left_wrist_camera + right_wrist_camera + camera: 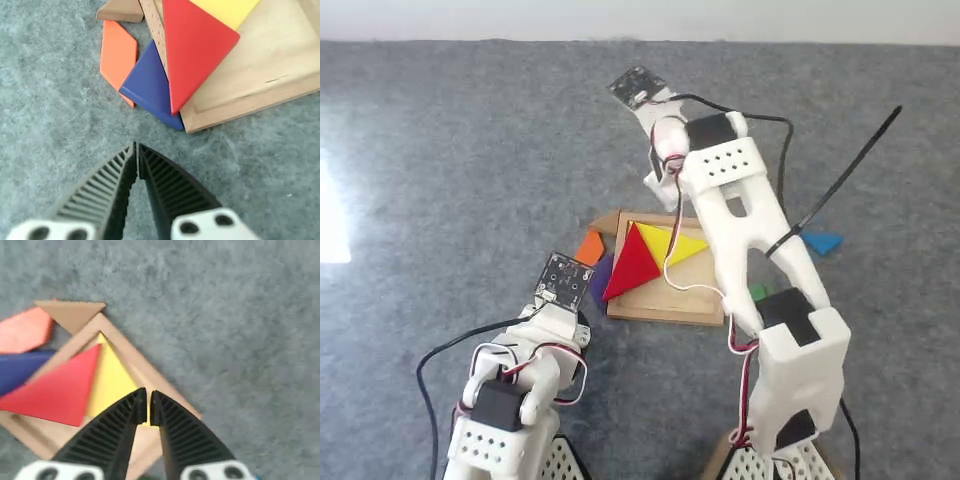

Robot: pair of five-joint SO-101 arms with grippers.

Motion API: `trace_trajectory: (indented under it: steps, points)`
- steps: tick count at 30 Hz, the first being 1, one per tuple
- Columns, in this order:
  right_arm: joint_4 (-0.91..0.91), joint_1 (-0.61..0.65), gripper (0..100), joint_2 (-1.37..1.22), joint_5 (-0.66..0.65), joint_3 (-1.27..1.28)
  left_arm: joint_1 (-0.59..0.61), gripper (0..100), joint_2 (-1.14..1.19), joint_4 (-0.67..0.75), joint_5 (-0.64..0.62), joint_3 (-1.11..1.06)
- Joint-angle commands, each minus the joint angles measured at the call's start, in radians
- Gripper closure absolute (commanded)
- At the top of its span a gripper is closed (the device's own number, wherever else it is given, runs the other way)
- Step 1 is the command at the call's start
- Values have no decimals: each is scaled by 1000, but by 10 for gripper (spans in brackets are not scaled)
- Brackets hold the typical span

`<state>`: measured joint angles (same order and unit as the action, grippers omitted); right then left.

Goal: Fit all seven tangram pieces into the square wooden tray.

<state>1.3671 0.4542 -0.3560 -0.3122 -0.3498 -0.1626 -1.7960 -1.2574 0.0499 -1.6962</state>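
The square wooden tray (692,304) lies mid-table with a yellow triangle (672,243) inside it. A red triangle (632,265) lies partly in it, and its tip (173,107) crosses the rim onto a dark blue piece (147,85). An orange parallelogram (117,55) and a wood-coloured triangle (122,10) rest on the carpet beside the tray. My left gripper (137,150) is shut and empty, just short of the blue piece. My right gripper (148,400) is shut and empty, above the yellow triangle (112,380) near the tray's rim (147,367).
A light blue triangle (823,242) and a green piece (758,292) lie on the grey carpet to the right of the tray, partly hidden by the right arm (740,210). Open carpet stretches to the left and behind.
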Motion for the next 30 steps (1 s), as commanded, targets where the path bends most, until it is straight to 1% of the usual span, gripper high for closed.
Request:
trace_trajectory:
  steps: [1,4,6,9,11,12,16,20,23,30]
  points:
    - [-64,64,991,160,98,81,3,985,-20,-3,6,13]
    - [-196,97,991,325,150,299,3,985,-20,-3,6,13]
    - [-332,122,991,427,161,493,3,985,-20,-3,6,13]
    - [-593,154,991,535,160,781,3,985,-20,-3,6,13]
    - [-730,166,991,575,163,913,3,985,-20,-3,6,13]
    - [-766,170,991,588,164,953,3,985,-20,-3,6,13]
    - [-779,196,991,608,169,971,3,985,-20,-3,6,13]
    - [-805,266,991,605,259,980,3,985,-20,-3,6,13]
    - [-846,308,991,605,302,1002,3,985,-20,-3,6,13]
    - [-895,320,991,559,384,1037,3,985,-20,-3,6,13]
